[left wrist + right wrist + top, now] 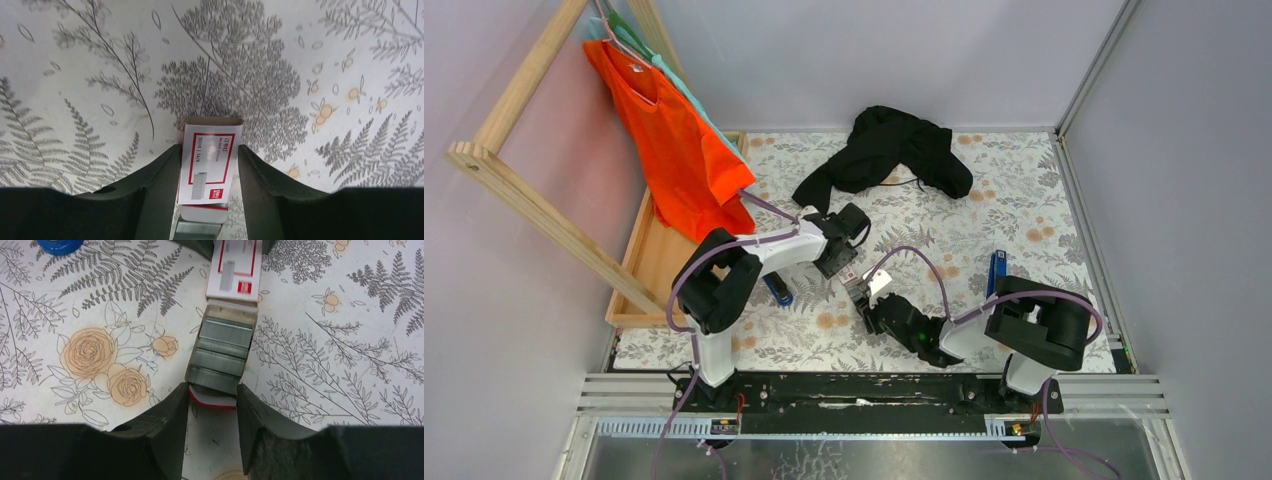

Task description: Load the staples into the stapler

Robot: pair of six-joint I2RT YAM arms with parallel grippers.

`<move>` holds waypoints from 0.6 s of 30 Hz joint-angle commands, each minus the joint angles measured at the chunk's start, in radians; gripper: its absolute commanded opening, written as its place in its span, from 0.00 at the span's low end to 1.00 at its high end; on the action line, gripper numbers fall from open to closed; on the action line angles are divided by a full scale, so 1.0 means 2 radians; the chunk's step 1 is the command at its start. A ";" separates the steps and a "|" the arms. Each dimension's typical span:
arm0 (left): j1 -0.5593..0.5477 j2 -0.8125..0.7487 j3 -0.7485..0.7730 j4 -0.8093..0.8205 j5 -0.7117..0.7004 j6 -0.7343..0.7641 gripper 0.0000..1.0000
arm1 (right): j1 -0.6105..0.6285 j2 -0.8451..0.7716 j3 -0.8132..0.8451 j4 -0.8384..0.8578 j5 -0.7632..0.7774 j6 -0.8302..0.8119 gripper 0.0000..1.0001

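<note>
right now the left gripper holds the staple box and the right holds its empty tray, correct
Not empty: the right wrist view shows the tray filled with staple strips. Otherwise right: left gripper on the staple box, right gripper on the tray.

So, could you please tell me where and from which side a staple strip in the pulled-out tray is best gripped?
Probably from above, pinching the middle strip across its long edges. The tray walls cover the strips' ends, the right gripper holds the tray's near end and the left gripper holds the box at the far end.
</note>
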 commanded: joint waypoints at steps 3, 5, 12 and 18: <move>0.025 0.032 0.015 -0.018 -0.040 0.023 0.53 | 0.005 -0.019 -0.016 -0.041 0.014 0.001 0.40; 0.027 0.037 0.022 -0.018 -0.039 0.031 0.54 | 0.005 -0.020 -0.018 -0.041 0.018 0.001 0.41; 0.027 0.015 0.034 -0.015 -0.028 0.064 0.75 | 0.005 -0.029 -0.017 -0.043 0.030 -0.009 0.50; 0.027 -0.051 0.029 -0.009 -0.030 0.099 0.91 | 0.006 -0.031 -0.002 -0.054 0.020 -0.011 0.67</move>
